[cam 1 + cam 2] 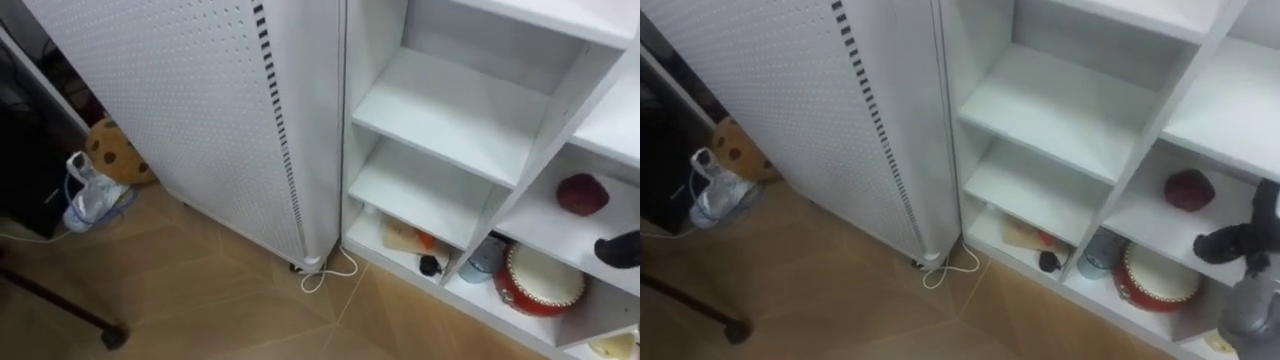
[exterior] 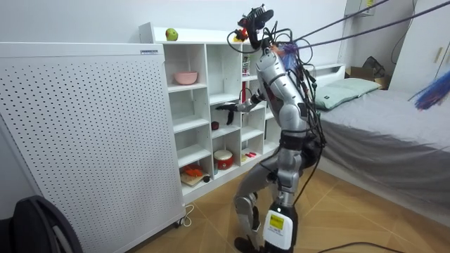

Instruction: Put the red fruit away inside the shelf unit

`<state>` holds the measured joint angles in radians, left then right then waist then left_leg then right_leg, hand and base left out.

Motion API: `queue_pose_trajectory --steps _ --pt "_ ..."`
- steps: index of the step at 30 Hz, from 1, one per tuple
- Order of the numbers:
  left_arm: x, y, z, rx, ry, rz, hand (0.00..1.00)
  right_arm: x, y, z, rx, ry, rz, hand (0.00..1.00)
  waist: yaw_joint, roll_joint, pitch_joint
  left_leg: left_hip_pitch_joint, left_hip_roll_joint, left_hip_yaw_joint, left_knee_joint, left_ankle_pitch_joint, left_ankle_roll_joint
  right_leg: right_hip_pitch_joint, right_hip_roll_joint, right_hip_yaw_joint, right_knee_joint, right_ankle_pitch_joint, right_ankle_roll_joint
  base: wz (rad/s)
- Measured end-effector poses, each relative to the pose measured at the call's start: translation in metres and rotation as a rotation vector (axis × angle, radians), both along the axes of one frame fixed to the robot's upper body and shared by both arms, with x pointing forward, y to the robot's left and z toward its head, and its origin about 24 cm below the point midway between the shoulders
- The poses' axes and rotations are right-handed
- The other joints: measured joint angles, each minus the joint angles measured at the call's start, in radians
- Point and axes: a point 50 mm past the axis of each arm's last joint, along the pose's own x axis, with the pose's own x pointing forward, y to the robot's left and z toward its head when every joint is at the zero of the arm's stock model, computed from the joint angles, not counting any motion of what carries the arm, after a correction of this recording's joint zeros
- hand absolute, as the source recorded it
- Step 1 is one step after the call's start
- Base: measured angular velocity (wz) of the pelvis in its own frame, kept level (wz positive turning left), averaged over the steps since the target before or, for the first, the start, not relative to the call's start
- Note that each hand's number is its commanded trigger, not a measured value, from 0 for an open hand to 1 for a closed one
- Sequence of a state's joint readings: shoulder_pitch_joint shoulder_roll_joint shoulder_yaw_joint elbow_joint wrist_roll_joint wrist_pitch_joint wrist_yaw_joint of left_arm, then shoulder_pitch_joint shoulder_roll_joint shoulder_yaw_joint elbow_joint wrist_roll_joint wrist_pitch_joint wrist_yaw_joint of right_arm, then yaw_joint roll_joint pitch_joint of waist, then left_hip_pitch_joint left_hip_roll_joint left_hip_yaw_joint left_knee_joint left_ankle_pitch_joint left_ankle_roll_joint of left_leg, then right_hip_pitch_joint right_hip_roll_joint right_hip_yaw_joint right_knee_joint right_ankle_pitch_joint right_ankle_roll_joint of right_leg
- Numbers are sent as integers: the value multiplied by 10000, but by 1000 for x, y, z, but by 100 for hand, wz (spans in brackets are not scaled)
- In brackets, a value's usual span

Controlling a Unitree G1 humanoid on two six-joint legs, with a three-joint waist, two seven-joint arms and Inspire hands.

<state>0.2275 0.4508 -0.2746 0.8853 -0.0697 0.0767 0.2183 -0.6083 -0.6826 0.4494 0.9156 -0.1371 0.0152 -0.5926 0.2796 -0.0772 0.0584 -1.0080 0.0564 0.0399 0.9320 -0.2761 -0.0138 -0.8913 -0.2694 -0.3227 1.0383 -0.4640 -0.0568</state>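
A dark red fruit [image 1: 581,194] [image 1: 1189,189] lies on a middle shelf of the white closet [image 1: 450,120], in its second column from the left. My right hand [image 1: 1232,241] [image 1: 618,248] reaches in from the right, just below and right of the fruit and apart from it, open, with nothing in it. In the room view I stand facing the closet [image 2: 211,105] with that hand [image 2: 228,107] held out at mid-shelf height; the red fruit [image 2: 215,125] lies in the compartment the hand reaches into. A green apple [image 2: 171,34] rests on the closet's top.
A red drum and a bluish cup [image 1: 484,260] stand on the bottom shelf. A pink bowl [image 2: 186,77] is on an upper shelf. A white perforated panel [image 1: 200,100] stands left of the closet, with a white cable [image 1: 330,270] on the floor. A bed [image 2: 380,126] lies behind me.
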Motion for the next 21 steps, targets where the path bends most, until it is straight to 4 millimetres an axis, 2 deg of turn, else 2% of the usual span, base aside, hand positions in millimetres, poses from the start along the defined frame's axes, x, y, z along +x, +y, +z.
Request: queue_pose_trajectory --steps 1,2,4,5,7,8,10,11,13,14,16,17,19,21 --pt "1 -1 0 -139 -32 -67 0 -6 5 -13 -129 615 520 0 75 31 4 251 57 -11 -142 -17 -29 259 153 13 -233 43 36 -12" --pt "1 -2 -1 -214 -47 -107 0 -9 9 -20 -205 955 773 0 79 49 8 387 55 -26 -223 -11 -41 404 162 -24 -325 55 37 0" --pt "6 -7 -3 -460 -216 -200 0 -34 17 -59 -377 2657 1650 0 88 191 2 999 61 -83 -592 2 -67 1084 282 -129 -788 104 99 8" --pt "7 -9 -3 -497 -253 -235 0 -42 18 -69 -440 3161 1836 0 105 240 -7 1150 61 -103 -701 6 -75 1263 316 -169 -928 125 132 6" --pt "14 -13 -6 -576 -341 -308 0 -76 30 -114 -342 5218 2382 0 207 311 -69 1705 83 -99 -1294 96 -141 1828 478 -239 -1601 321 183 -3" --pt "16 -15 -6 -605 -371 -308 0 -83 34 -124 -210 5654 2503 0 224 319 -71 1835 84 -95 -1430 129 -156 1943 521 -239 -1766 386 187 -13" --pt "23 -20 -8 -757 -566 -330 0 -115 47 -157 500 7127 2864 0 100 406 -138 2388 63 -82 -2054 300 -155 2510 641 -359 -2431 619 223 -3" --pt "23 -22 -9 -806 -643 -350 0 -123 50 -164 681 7476 2906 0 12 433 -159 2570 36 -80 -2259 362 -148 2704 658 -409 -2624 677 250 12" --pt "23 -28 -11 -939 -743 -460 0 -153 60 -189 1355 8733 2904 0 -216 489 -214 3418 15 -4 -3039 515 -147 3531 810 -435 -3462 915 358 2" --pt "22 -29 -12 -942 -720 -494 0 -160 63 -194 1533 9006 2895 0 -286 509 -246 3649 10 10 -3244 551 -149 3766 839 -469 -3689 986 384 -4" --pt "14 -36 -16 -985 -561 -508 0 -196 70 -213 2112 9986 2658 0 -549 560 -393 4715 1 120 -4076 670 -129 4859 1021 -518 -4708 1243 541 0" --pt "10 -39 -18 -989 -498 -557 0 -202 71 -216 2203 10089 2637 0 -594 571 -410 5010 -5 189 -4290 694 -122 5154 1045 -529 -4946 1313 582 -5" --pt "-8 -45 -22 -959 -20 -850 0 -232 72 -226 2669 10703 2229 0 -1039 589 -526 6155 -121 295 -5139 803 -92 6340 1137 -603 -5919 1512 773 3" --pt "-16 -48 -23 -922 9 -615 0 -252 71 -232 3173 11016 1599 0 -1296 531 -589 6895 -194 382 -5542 813 -86 7045 1168 -606 -6456 1621 893 0"
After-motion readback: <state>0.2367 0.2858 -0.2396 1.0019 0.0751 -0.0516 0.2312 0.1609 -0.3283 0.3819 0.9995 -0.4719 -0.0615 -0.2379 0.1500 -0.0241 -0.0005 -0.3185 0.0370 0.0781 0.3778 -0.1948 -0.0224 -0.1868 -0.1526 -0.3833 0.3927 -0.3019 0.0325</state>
